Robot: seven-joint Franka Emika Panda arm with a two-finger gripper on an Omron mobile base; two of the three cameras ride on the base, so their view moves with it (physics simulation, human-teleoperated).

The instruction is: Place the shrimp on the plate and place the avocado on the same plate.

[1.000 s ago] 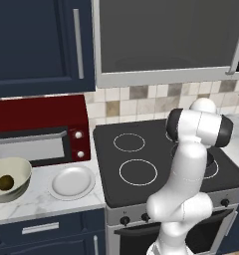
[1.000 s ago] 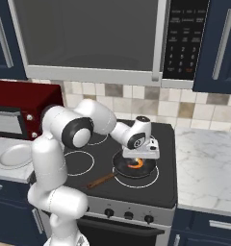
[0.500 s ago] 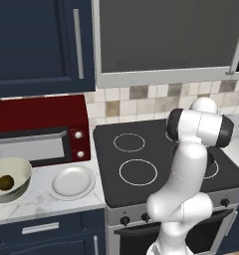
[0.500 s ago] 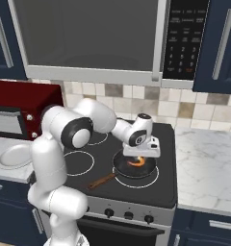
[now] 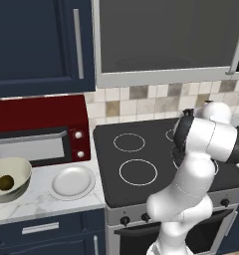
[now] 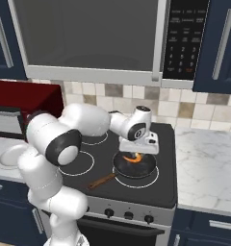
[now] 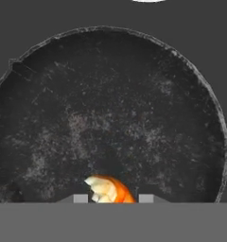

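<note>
From the left side, the round white shallow plate sat on the pale marble worktop between a cream bowl and the black glass stove, in front of a dark red microwave. The small dark brown-green avocado lay inside that bowl, just beside the plate but not on it. The white arm rose over the right half of the stove and hid whatever lay beyond it. From the right side, the arm reached down to a small dark frying pan with a brown handle, standing on the front right burner, and the hand hung low into the pan right at the curled orange shrimp, well apart from the plate at the far left edge. Looking along the hand, the shrimp hung just above the pan's speckled black floor, between the two grey fingertips, which stood close on either side of it and had pinched it.
</note>
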